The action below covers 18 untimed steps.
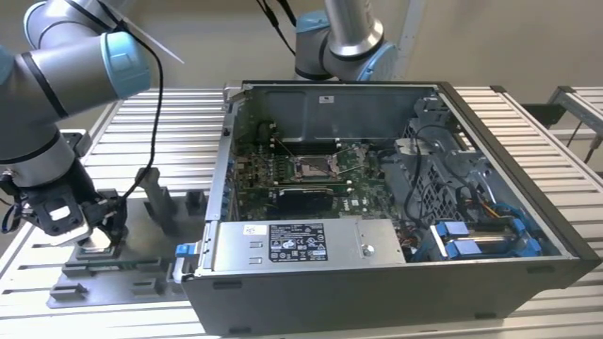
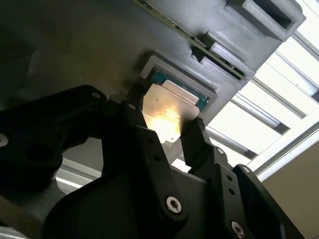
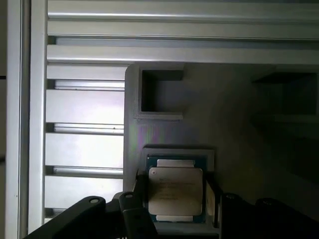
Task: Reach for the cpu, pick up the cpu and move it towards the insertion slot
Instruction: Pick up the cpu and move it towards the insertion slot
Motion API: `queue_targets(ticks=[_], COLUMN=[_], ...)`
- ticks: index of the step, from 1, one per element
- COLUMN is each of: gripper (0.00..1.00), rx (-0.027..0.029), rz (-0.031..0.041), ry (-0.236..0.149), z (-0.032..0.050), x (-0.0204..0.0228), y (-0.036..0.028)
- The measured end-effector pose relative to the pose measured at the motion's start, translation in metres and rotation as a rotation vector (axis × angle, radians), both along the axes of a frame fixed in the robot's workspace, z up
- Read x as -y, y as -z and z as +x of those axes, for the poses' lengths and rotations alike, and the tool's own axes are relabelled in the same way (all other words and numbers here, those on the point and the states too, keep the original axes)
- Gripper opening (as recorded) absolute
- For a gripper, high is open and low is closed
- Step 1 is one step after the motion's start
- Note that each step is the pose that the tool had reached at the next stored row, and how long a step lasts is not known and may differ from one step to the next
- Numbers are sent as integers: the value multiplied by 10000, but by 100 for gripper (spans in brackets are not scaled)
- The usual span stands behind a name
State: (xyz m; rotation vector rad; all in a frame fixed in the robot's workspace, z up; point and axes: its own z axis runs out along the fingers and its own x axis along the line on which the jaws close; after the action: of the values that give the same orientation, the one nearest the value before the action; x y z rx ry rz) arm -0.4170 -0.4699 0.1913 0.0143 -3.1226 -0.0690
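The cpu [image 3: 175, 191], a pale silver square with a green rim, lies in a shallow recess of a grey plastic fixture [image 3: 164, 119] on the table. My gripper [image 3: 174, 195] straddles it, with one black finger pressed against each of two opposite edges. In the second wrist view the cpu [image 2: 169, 107] gleams between the two black fingers [image 2: 197, 139] of the gripper [image 2: 167, 112], level with its recess. In the exterior view the gripper [image 1: 99, 236] hangs low over the fixture [image 1: 104, 272] at that view's left. The insertion slot [image 1: 314, 167] lies inside the open computer case, on the green board.
The open computer case [image 1: 377, 296] takes up the middle and right of the exterior view; its wall [image 1: 222, 191] stands between the fixture and the slot. Upright grey posts [image 1: 155, 201] rise from the fixture beside the gripper. A second arm [image 1: 344, 35] stands behind the case.
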Motion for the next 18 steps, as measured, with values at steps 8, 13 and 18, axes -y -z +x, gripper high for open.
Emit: queue_targets(ticks=[8, 13, 18], gripper=[0, 0, 0], rx=[-17, -21, -40], rz=[5, 5, 5], ry=[22, 52, 56], z=[1, 0, 0], x=[0, 0, 0], y=[-210, -376, -587])
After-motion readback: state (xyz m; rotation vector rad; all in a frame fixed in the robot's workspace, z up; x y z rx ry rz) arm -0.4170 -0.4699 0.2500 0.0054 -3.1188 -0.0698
